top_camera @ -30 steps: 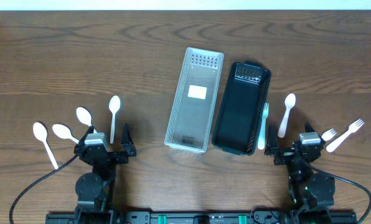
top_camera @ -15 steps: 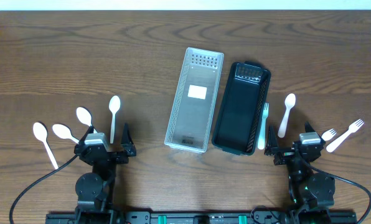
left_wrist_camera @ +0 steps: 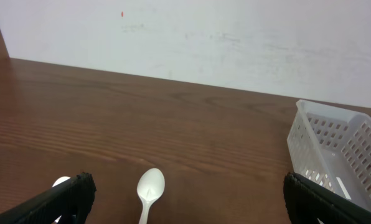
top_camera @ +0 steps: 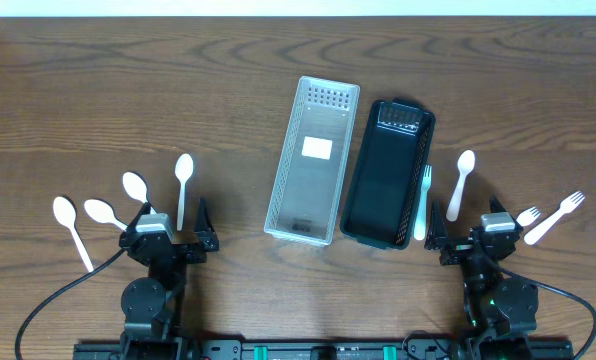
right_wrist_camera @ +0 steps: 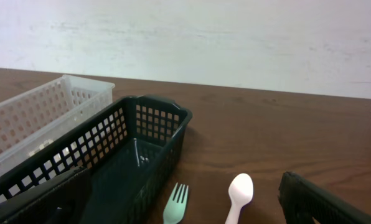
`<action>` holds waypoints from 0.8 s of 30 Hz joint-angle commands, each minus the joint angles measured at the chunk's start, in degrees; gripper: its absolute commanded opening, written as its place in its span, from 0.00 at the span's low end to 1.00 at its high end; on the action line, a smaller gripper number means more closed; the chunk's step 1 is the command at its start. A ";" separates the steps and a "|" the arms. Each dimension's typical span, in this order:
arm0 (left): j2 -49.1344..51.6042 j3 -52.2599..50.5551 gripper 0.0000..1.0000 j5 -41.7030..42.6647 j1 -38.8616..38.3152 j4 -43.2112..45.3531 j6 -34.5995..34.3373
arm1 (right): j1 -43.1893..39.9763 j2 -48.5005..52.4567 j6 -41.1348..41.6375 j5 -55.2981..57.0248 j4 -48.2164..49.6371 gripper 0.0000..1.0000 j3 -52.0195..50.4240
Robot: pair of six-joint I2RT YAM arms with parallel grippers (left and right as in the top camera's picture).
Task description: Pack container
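On the worktop (top_camera: pixel 78 100) the white basket (top_camera: pixel 313 185) and black basket (top_camera: pixel 383 185) lie side by side, neither holding cutlery, so packing looks unstarted. The left hand (top_camera: pixel 168 245) and right hand (top_camera: pixel 475 248) sit spread apart, holding nothing. The next move likely calls for closing on the fork (top_camera: pixel 421 205) touching the black basket.

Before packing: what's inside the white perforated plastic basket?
The white perforated plastic basket holds no cutlery, only a white rectangular label on its floor. Whatever the label covers is hidden.
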 commanded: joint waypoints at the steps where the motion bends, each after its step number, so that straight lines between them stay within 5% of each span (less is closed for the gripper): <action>1: -0.35 -0.96 0.98 -0.09 0.11 -2.54 -0.52 | 0.50 -0.31 -0.85 -0.61 -0.26 0.99 -0.11; 20: -0.35 -0.96 0.98 -2.01 0.11 -2.08 0.00 | 0.39 2.80 -0.20 -1.27 -0.28 0.99 -0.07; 24: -0.31 -0.31 0.98 -0.04 0.11 -1.40 -11.37 | 0.35 6.71 0.90 -3.50 -3.98 0.99 2.99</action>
